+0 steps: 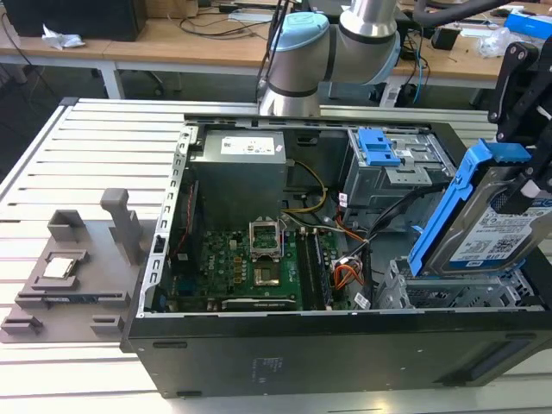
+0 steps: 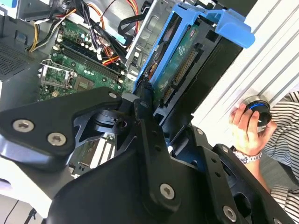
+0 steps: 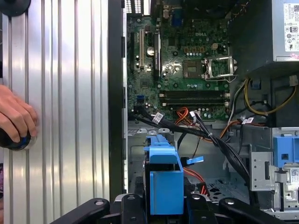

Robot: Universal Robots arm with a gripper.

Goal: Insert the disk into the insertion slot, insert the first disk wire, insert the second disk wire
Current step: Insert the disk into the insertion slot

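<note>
Insertion step, by the look of it: the tool [image 3: 163,205] is clamped tight on the disk [image 1: 483,224], holding it tilted, lower end right over the insertion slot [image 1: 401,291] on the exterior view's right. Not seated yet; I'd say it needs squaring to the bay walls.

The gripper [image 3: 163,207] holds the disk [image 3: 163,175] edge-on by its blue carrier, clamped between its black jaws. Just beyond it, inside the open computer case [image 3: 116,93], a black cable bundle [image 3: 187,128] crosses before the green motherboard [image 3: 182,60]. Off to the gripper's side, outside the case, a person's hand [image 3: 16,114] rests on a dark round knob [image 3: 16,141] on the slatted metal table [image 3: 70,93].
</note>
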